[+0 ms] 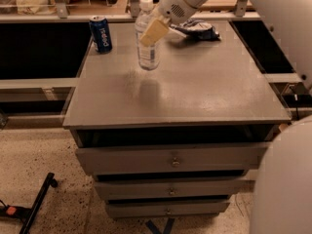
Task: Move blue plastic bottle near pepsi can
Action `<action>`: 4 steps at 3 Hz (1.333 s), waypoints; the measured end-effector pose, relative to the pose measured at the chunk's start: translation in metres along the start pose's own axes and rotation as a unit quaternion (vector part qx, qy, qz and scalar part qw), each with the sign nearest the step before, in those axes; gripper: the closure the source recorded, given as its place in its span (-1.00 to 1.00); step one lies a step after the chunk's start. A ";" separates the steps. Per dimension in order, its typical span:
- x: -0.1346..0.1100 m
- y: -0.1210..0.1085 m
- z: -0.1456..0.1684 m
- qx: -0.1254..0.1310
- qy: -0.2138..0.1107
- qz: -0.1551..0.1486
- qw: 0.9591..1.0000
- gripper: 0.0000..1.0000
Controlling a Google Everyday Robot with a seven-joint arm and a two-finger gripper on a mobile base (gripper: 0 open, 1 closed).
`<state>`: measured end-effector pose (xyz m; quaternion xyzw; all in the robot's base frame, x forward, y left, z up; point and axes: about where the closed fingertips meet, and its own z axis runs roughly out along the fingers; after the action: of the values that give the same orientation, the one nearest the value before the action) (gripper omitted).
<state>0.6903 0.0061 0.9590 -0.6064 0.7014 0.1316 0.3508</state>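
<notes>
The blue plastic bottle (147, 38) is clear with a white cap and a pale label. It hangs upright above the grey cabinet top (195, 87), left of centre toward the back. My gripper (153, 29) is shut on the bottle's upper body, with a tan finger (155, 30) across its front. The pepsi can (101, 33) stands upright at the back left corner of the top, a short way left of the bottle.
A dark blue-and-white snack bag (197, 30) lies at the back of the top, right of the bottle. The cabinet has drawers (170, 160) below. Dark side shelves flank it. My white arm (287, 28) fills the right edge.
</notes>
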 end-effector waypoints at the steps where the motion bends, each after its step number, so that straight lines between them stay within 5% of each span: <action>1: -0.016 -0.009 0.025 0.001 0.007 0.010 1.000 1.00; 4: -0.059 -0.024 0.077 -0.038 0.013 0.052 0.998 1.00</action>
<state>0.7399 0.0919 0.9476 -0.5839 0.7308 0.1682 0.3109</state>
